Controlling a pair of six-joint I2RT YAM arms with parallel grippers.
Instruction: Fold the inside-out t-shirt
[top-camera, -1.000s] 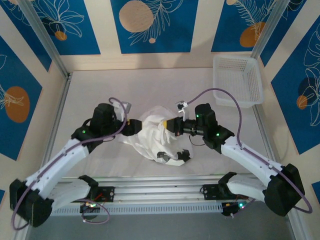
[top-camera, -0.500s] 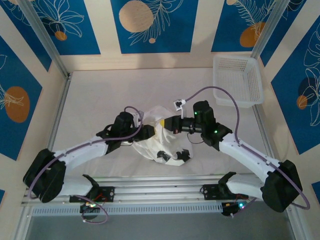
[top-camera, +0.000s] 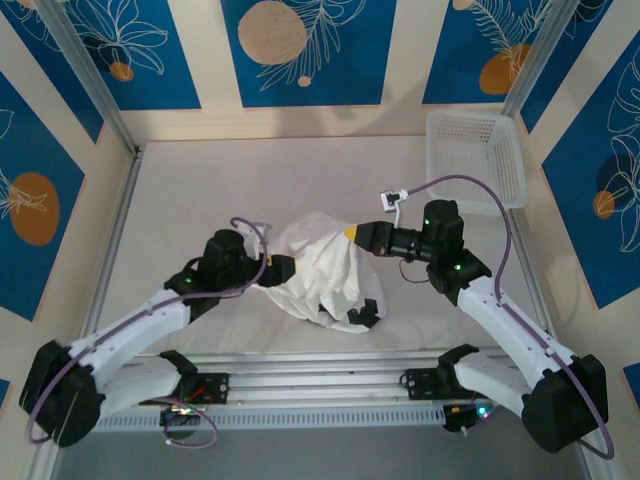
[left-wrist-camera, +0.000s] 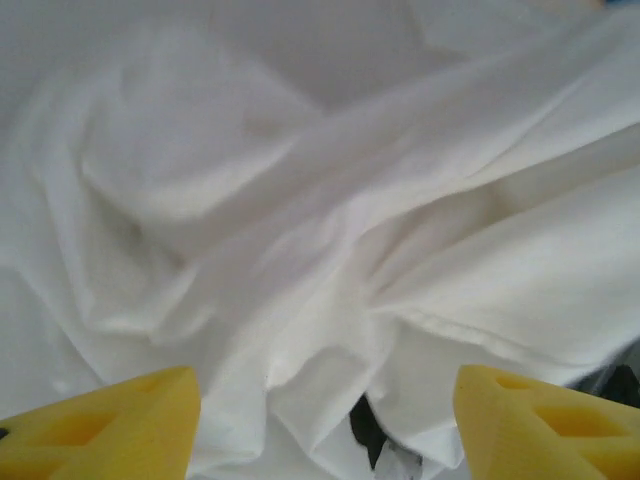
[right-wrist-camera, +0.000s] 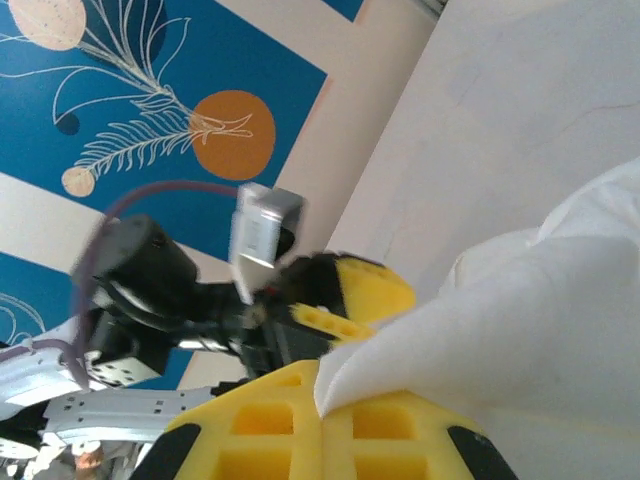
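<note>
1. The table (top-camera: 200, 190) carries everything. The work sits in its near middle, between the two arms.
2. The inside-out t-shirt (top-camera: 318, 272) lies there as a crumpled white heap, nowhere near flat. We judge its long axis to run from a raised point on the far right down toward the near edge.
3. The white mesh basket (top-camera: 478, 160) stands in the far right corner, well apart from the cloth.
4. The right gripper (top-camera: 352, 234) holds that raised far-right point. In its wrist view the right gripper (right-wrist-camera: 322, 402) has its yellow fingers pressed together, with a fold of shirt pinched between them.
5. The left gripper (top-camera: 283, 268) sits at the heap's left edge. Its wrist view shows the fingers (left-wrist-camera: 110, 420) spread wide, with nothing between them and folds of cloth lying directly ahead.
6. A small dark patch (top-camera: 366, 313) shows at the heap's near-right edge.
7. We judge that the next grasp falls to the left arm. The free left side of the shirt lies straight in front of its spread fingers and is much nearer to that arm than to the right one.
</note>
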